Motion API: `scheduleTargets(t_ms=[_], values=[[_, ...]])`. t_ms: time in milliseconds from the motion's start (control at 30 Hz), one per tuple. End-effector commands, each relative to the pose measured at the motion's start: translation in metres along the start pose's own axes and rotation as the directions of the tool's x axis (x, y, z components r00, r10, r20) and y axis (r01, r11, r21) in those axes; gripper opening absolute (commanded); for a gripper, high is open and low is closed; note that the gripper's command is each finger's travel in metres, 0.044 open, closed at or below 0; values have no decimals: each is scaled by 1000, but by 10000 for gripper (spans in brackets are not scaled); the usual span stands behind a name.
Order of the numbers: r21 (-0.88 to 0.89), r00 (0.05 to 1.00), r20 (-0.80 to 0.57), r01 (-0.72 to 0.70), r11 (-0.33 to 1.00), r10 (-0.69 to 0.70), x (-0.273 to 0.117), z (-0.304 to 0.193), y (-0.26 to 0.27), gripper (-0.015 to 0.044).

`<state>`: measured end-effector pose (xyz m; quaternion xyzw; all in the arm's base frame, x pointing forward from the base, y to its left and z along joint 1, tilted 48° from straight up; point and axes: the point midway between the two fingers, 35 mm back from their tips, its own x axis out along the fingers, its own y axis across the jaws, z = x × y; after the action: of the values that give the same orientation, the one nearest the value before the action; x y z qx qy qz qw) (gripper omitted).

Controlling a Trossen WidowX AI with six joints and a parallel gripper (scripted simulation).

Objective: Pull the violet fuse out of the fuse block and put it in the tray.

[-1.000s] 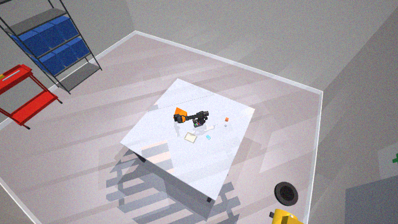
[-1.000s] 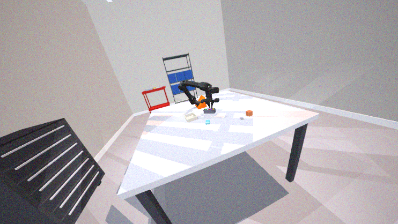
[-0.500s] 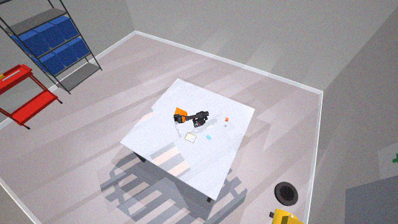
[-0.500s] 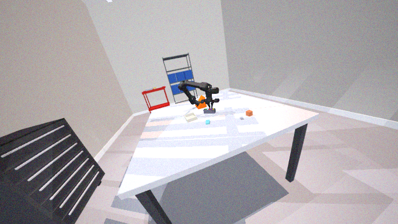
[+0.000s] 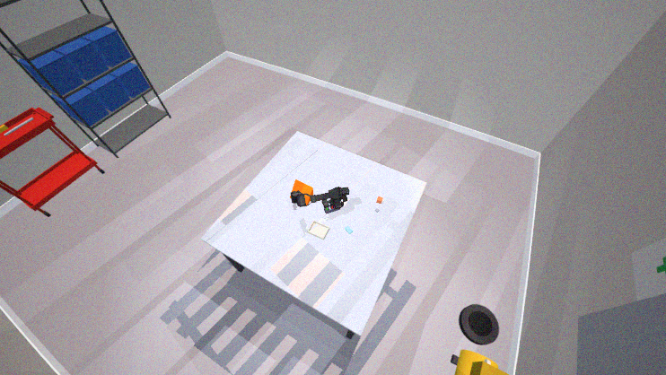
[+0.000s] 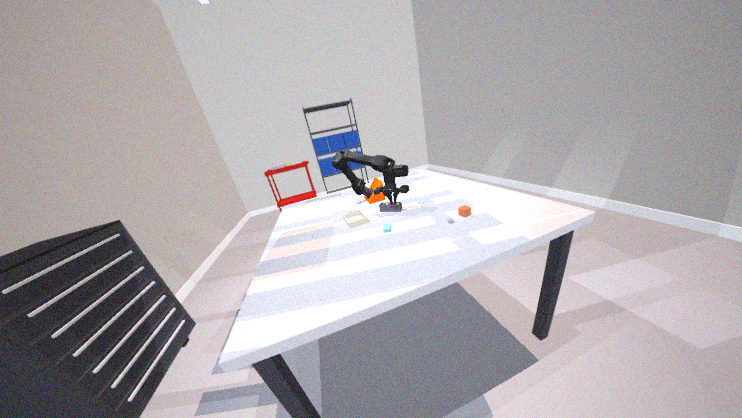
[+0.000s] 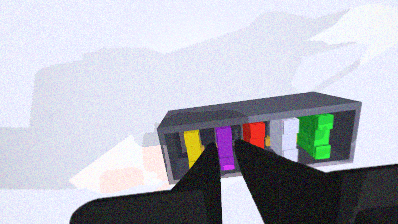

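In the wrist view the two black fingers cover the lower front of the fuse block [image 7: 260,107], and the bottom end of the violet fuse [image 7: 224,145] shows between them. Whether the tips already touch this fuse is not possible to tell. The finger bases are cut off by the bottom edge. In the top view the block and its fuses are under the arm [image 5: 321,196], too small to separate. The yellow object [image 5: 477,364] is cut by the bottom edge.
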<state>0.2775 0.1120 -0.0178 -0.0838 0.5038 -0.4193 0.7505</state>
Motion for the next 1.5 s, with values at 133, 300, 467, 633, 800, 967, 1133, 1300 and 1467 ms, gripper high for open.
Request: scheduleTargets(t_ms=[133, 300, 467, 633, 800, 967, 1133, 1300, 1467], values=[[0, 1000, 0, 0, 1000, 0, 0, 0, 0, 14], [0, 1000, 0, 0, 1000, 0, 0, 0, 0, 0], [0, 1000, 0, -1, 1000, 1, -2, 0, 0, 0], [0, 1000, 0, -1, 1000, 1, -5, 0, 0, 0], [0, 1000, 1, -1, 1000, 1, -7, 0, 1, 0], [-1, 1000, 1, -1, 1000, 1, -10, 0, 1, 0], [-1, 1000, 1, -1, 1000, 1, -12, 0, 1, 0], [-1, 1000, 1, -1, 1000, 1, -15, 0, 1, 0], [-1, 1000, 2, -1, 1000, 1, -17, 0, 1, 0]])
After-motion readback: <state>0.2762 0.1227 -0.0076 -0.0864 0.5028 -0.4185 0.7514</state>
